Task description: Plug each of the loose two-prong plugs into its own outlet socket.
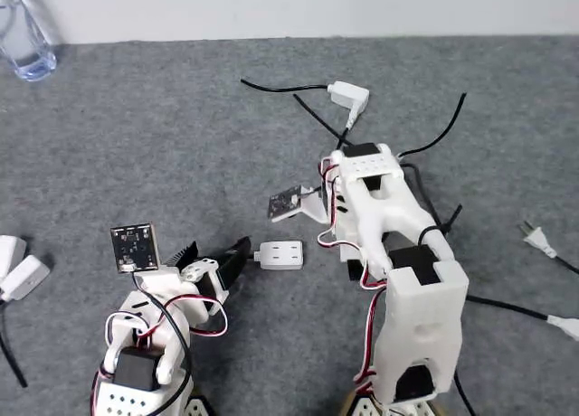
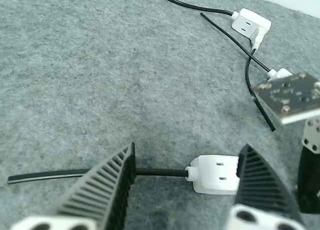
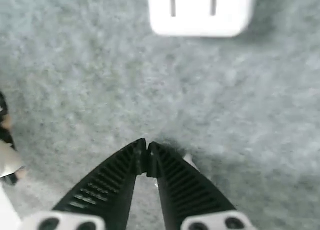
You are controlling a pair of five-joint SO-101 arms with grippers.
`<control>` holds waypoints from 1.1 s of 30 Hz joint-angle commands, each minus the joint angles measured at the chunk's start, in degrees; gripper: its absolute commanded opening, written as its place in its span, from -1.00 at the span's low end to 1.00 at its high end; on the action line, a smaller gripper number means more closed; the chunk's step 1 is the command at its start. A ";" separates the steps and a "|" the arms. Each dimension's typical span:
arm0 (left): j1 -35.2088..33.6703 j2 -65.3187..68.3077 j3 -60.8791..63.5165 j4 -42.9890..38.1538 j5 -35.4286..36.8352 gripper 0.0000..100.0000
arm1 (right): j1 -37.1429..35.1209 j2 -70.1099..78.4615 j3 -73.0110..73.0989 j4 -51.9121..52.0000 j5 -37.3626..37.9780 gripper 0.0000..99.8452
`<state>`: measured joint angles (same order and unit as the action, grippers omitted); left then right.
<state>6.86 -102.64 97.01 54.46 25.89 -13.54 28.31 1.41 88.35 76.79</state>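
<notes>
A white outlet socket [image 1: 280, 254] with four slots lies on the grey carpet between the two arms. In the left wrist view this socket [image 2: 215, 175] and its black cable [image 2: 160, 172] lie between the spread fingers of my open left gripper [image 2: 189, 151], with the socket close to one finger. From above, the left gripper [image 1: 213, 251] stands just left of the socket. My right gripper [image 3: 147, 147] is shut, tips together, low over the carpet and pointing at the socket [image 3: 200, 12]. A small white bit [image 3: 187, 162] shows beside one finger. A loose two-prong plug [image 1: 538, 240] lies far right.
A second white socket [image 1: 348, 95] on a black cable lies at the back, with more black cables around the right arm's base. Another white plug [image 1: 565, 326] lies at the right edge. White blocks [image 1: 18, 271] sit at the left edge and a glass [image 1: 23, 36] at the back left.
</notes>
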 commanded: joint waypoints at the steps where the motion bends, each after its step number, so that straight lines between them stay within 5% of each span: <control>1: 1.41 -0.18 -0.48 0.53 0.00 -0.38 | -0.92 -0.66 -3.34 -2.24 -0.44 -0.98; 14: 5.98 -0.35 -0.48 3.78 0.00 -0.38 | -5.85 -6.81 -3.25 -6.37 -5.36 -0.98; 26: 5.89 -0.35 -0.48 3.78 -0.09 -0.38 | 7.25 -11.30 -3.16 -2.42 5.71 -0.97; 33: 5.89 -0.35 -0.48 3.78 -0.09 -0.38 | 11.74 -11.56 -3.16 0.48 6.07 -0.61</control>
<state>12.22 -102.64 97.01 58.24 25.89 -3.69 19.78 1.05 86.86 81.80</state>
